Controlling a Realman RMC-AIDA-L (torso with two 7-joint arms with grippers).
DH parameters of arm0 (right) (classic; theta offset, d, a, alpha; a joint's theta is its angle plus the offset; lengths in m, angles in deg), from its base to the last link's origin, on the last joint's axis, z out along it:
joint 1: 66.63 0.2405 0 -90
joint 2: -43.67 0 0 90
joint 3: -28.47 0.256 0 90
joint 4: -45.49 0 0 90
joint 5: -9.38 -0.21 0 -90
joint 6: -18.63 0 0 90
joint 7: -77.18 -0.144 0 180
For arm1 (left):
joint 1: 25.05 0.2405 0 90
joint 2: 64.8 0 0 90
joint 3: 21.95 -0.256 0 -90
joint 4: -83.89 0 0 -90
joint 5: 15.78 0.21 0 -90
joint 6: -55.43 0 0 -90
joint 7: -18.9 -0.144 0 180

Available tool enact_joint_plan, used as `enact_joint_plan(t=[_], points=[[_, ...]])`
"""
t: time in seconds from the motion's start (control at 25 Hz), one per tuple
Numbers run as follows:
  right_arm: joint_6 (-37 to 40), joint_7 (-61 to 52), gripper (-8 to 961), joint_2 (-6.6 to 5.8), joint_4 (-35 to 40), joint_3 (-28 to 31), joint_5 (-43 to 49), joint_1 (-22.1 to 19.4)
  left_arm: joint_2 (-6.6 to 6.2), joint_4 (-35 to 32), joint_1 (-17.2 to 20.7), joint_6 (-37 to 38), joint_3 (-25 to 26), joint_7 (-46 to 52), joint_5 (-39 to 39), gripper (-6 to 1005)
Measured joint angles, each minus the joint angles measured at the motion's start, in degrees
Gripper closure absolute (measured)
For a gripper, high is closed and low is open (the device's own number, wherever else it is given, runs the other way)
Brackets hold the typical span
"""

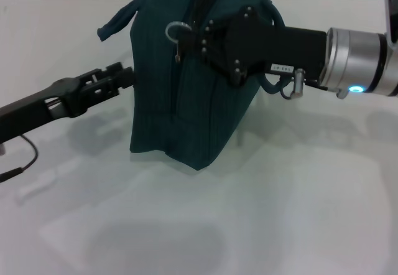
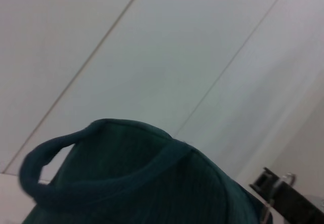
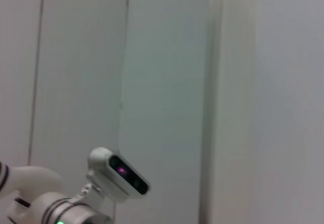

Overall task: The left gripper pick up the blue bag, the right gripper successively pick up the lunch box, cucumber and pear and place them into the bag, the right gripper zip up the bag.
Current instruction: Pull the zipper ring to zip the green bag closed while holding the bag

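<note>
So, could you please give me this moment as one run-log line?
stage: zipping | blue bag: upright on table | left gripper: at bag's side | right gripper: at zipper pull

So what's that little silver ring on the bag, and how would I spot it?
Find the blue bag standing on the white table between the two black arms. Near its top, just ahead of the right gripper, hangs a metal ring zipper pull. It is the only shiny round loop against the dark fabric.
</note>
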Motion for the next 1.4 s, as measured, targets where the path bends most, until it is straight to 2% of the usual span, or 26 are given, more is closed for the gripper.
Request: enact_joint_plan(t=[0.24,0.72,0.92,1.36,1.4], points=[[-1.6,0.6,943,0.0,-0.1,-0.5,-0.2,-0.1,0.14,1.8,-2.1,-0.2,-0.7,-1.4,0.1,382],[-1.1,0.5,943,0.0,0.4,-1.2,-0.4,-0.2,0.17,3.9,-3.6,-1.5,-0.8,-2.4,0.1,402],[-0.7,0.3,943,0.0,0.5,-1.3,-0.4,-0.2,0.21,4.1,-3.7,-1.2,-2.7,-4.8,0.1,417],[0.1,0.2,942,0.0,0.3,-1.3,-0.9,-0.6,0.17,4.7,-4.1,-1.1,-3.0,-6.4,0.0,790],[0.3,0.2,942,0.0,0.3,-1.3,-1.0,-0.6,0.17,4.7,-4.1,-1.1,-3.0,-6.5,0.0,800]])
